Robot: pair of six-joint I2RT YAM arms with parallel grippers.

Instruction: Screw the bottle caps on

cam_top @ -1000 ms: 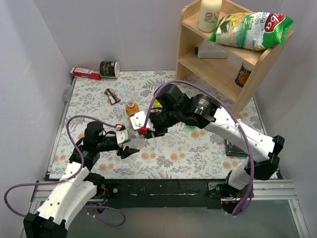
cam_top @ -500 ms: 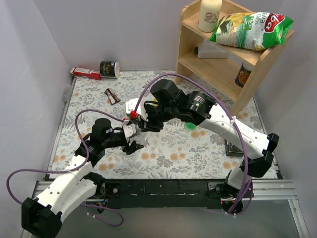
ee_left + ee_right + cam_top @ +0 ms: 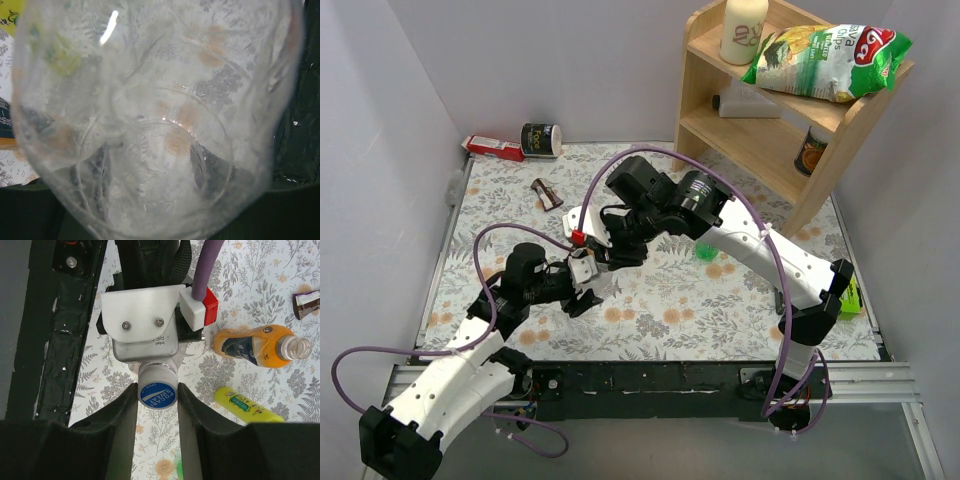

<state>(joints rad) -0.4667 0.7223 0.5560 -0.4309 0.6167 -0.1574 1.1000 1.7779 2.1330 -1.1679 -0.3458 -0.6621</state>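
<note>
Progress est.: cap one of three in hand, none surely finished.

Nearest: L gripper (image 3: pixel 582 285) clamped on clear bottle (image 3: pixel 160 125), held up off table (image 3: pixel 740 310), roughly level, neck toward R arm. Mostly bottle wall in L wrist view, own fingers partly hidden there, so grip judged from top view.

Just beyond: R gripper (image 3: pixel 157 390) closed on blue cap (image 3: pixel 157 394), one finger touching each side, cap right at bottle mouth. Depth of threading: can't tell, neck hidden behind cap. Prob. mid-screw or just seated.

Further out, on table: orange bottle (image 3: pixel 250 346) lying on its side, mouth open, no cap on. Beside it, slim yellow bottle (image 3: pixel 247 406), not part of job.

Past R arm: small green blob (image 3: pixel 705 252) on table, cap or bottle, too small to say. No white cap found in any view.

Far back: jar (image 3: pixel 542 139) by rear wall, wooden shelf (image 3: pixel 760 150) in R corner, both irrelevant.

Left to do, as judged: finish turning blue cap, set bottle down, then cap orange bottle and green one, i.e. most of task ahead.
</note>
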